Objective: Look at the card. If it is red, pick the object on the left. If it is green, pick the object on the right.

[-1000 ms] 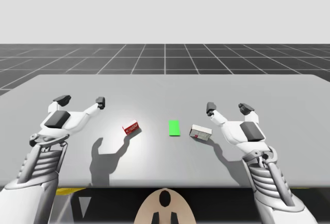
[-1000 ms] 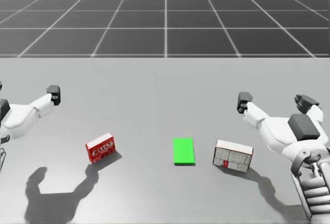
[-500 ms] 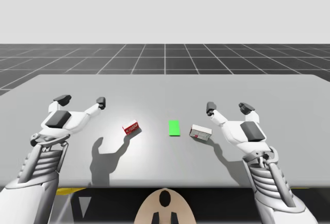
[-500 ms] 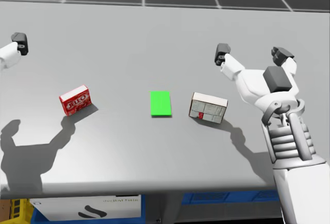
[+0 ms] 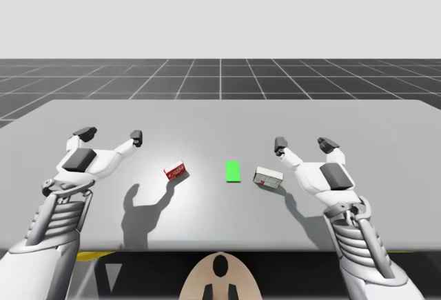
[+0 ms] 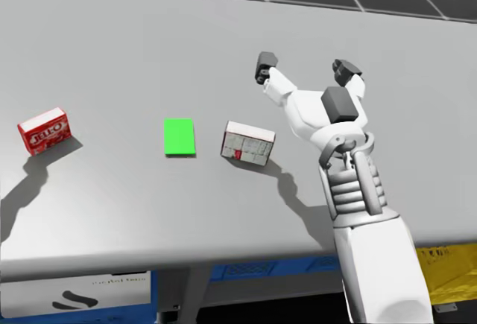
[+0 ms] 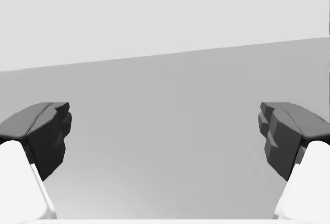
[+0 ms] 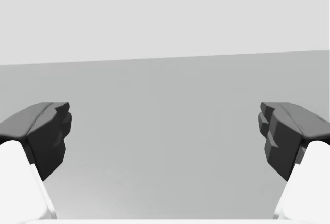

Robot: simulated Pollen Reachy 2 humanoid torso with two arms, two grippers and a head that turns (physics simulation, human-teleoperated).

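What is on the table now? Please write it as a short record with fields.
card: green card, flat on the table between the two boxes
left object: small red box
right object: white box, the one to pick
left gripper: fingers open, holding nothing
right gripper: fingers open, holding nothing, near the white box, not touching it

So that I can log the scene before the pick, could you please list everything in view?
Table: one, grey, under everything.
Card: one, green, flat at mid-table.
Red box: one, red, left of the card, apart from it.
White box: one, white-grey, right of the card, apart from it.
Bins: blue, below the table's near edge; count unclear.
Left hand: one, white with dark fingertips, open, left of the red box.
Right hand: one, same colours, open, right of the white box.
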